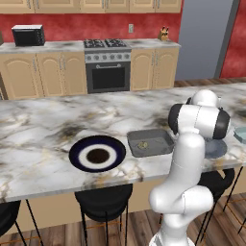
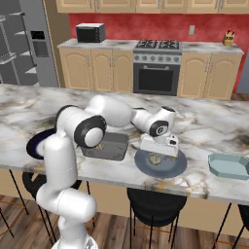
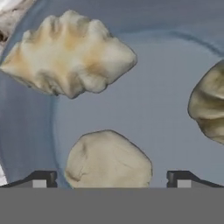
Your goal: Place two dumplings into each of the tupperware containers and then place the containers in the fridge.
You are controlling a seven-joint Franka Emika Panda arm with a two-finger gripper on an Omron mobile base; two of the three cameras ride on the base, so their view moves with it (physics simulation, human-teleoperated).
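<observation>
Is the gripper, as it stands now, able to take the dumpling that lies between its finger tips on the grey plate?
Probably yes. The gripper is open, with one finger on each side of the dumpling, and nothing lies between them. The other two dumplings on the grey plate lie apart from it.

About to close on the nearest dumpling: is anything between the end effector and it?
Nothing visible. The open end effector hangs right over the grey plate, and the smooth dumpling lies between its fingertips with no other thing across it.

The pale ridged tan dumpling is cut off by the hand view's right edge. The robot's arm hides part of the round grey-blue plate, and the shallow pale bluish container runs off the frame.
</observation>
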